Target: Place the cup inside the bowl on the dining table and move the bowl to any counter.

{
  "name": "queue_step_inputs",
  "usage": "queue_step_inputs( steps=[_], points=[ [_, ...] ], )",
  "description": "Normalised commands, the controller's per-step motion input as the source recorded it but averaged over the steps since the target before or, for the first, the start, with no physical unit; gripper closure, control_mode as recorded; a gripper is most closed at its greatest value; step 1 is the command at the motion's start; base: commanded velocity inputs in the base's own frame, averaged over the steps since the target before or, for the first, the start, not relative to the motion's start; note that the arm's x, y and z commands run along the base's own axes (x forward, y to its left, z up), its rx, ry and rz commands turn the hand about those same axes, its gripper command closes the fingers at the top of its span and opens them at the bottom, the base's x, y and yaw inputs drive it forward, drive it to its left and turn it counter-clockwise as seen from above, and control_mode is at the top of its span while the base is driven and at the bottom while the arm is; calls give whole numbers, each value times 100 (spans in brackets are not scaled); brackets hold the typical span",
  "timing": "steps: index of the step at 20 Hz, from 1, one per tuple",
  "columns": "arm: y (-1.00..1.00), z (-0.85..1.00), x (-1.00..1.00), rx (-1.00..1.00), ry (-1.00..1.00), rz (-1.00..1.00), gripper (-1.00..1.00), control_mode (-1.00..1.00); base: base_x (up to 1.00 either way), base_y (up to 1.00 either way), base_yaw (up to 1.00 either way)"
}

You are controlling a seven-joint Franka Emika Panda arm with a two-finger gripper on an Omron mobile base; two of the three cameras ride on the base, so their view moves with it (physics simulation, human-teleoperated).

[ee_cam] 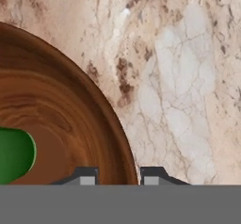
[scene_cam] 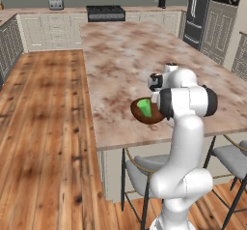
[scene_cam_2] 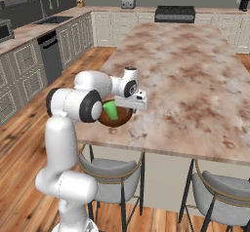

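At the near edge of the dining table (scene_cam: 144, 40), seen from the left base camera, the green cup (scene_cam: 144, 107) sits inside the brown bowl (scene_cam: 140, 114), so the first half of the job looks done. The arm's elbow covers much of the bowl's right side here. Over to the right base camera: same story, cup in the bowl, the hand low over the bowl's rim, with a counter (scene_cam_2: 29, 31) waiting along the left wall beyond the wood floor. Now the hand camera: the gripper (ee_cam: 119, 176) straddles the bowl's rim, one finger tip inside, one outside, a gap between them, not clearly clamped yet. What's left, by my reading, is the pinch, the lift and the carry to a counter.
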Motion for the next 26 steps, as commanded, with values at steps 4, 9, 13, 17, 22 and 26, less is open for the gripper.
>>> queue_step_inputs(
  steps=[4, 9, 13, 17, 22, 26],
  points=[
    [-19, 1, 4, 11, 1, -8, 100, -100, 0, 0, 0],
    [-17, 3, 0, 13, 0, -7, 100, -100, 0, 0, 0],
    [-13, 16, 0, 16, 0, -7, 100, -100, 0, 0, 0],
    [-7, 16, 0, 14, 0, -6, 100, -100, 0, 0, 0],
    [-7, 22, 0, 16, 0, -5, 100, -100, 0, 0, 0],
    [-11, 25, 0, 17, 0, -5, 100, -100, 0, 0, 0]
  ],
)
